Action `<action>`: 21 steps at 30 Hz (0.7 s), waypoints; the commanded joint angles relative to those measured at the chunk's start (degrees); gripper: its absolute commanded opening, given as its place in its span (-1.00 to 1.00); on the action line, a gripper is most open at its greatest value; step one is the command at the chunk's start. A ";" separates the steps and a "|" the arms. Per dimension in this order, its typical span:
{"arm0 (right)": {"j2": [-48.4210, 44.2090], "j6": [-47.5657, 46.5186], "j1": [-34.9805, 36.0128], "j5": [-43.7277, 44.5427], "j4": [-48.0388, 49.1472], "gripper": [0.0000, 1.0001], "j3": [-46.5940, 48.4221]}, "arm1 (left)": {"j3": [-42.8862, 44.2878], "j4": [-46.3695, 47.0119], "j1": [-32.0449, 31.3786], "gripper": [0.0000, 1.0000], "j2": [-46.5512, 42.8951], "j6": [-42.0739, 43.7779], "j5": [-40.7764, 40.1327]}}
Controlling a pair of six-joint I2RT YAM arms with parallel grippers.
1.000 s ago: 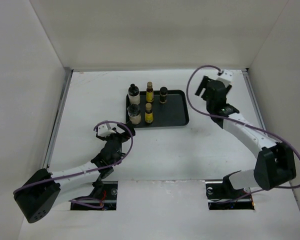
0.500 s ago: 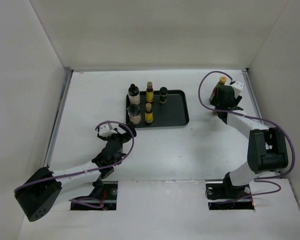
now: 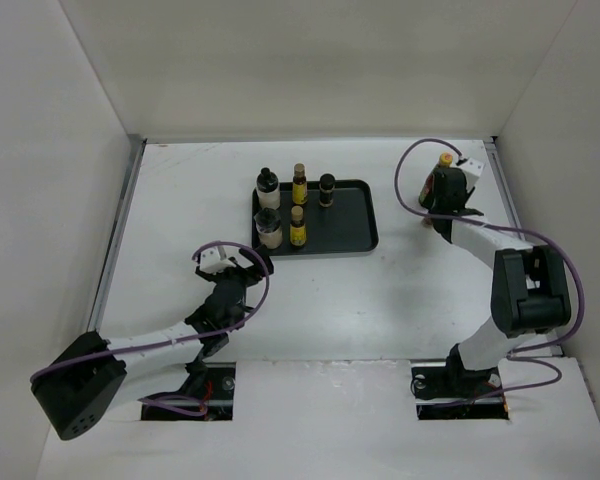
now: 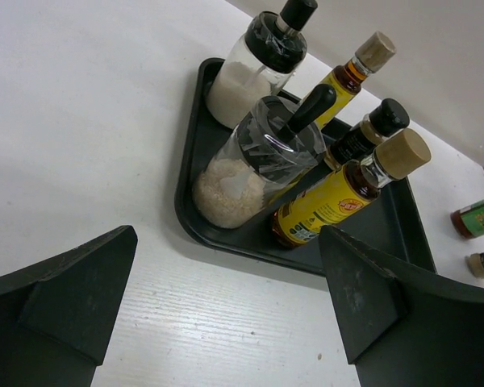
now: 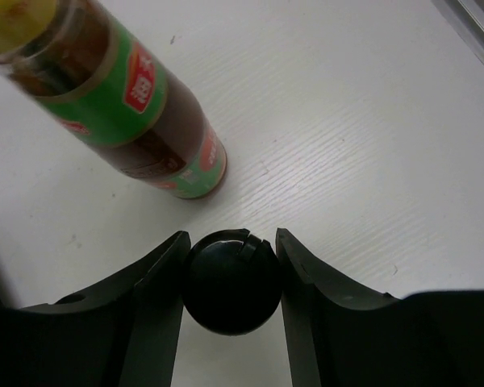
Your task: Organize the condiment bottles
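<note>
Five condiment bottles stand on the black tray: two white ones, two slim yellow-labelled ones and a short dark one. Off the tray at the far right stands the taller red-green bottle. Beside it is another short dark bottle, of which the black cap and part of the lower body show. My right gripper has both fingers against that cap. My left gripper hangs wide open just short of the tray's near left corner, holding nothing.
White walls close in the table at the back and on both sides. A metal rail runs along the right edge close to the right gripper. White tabletop lies between the tray and the red-green bottle.
The right arm has folded in and dropped in front of the red-green bottle, and its jaws have narrowed onto the dark bottle's cap. The left arm has barely shifted.
</note>
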 commanded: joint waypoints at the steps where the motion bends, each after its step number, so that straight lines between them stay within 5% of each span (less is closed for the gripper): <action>1: -5.97 0.00 5.09 1.01 3.29 -0.33 0.63 | 1.87 2.33 -0.03 1.00 0.29 -0.91 0.44; 11: -3.53 -1.76 28.30 0.67 4.43 -0.28 6.86 | 1.70 2.68 0.40 1.00 -0.24 -1.00 0.79; 21: 7.20 -2.11 37.54 -0.74 4.87 -0.27 12.32 | 1.34 2.68 0.23 1.00 -1.11 -1.00 0.79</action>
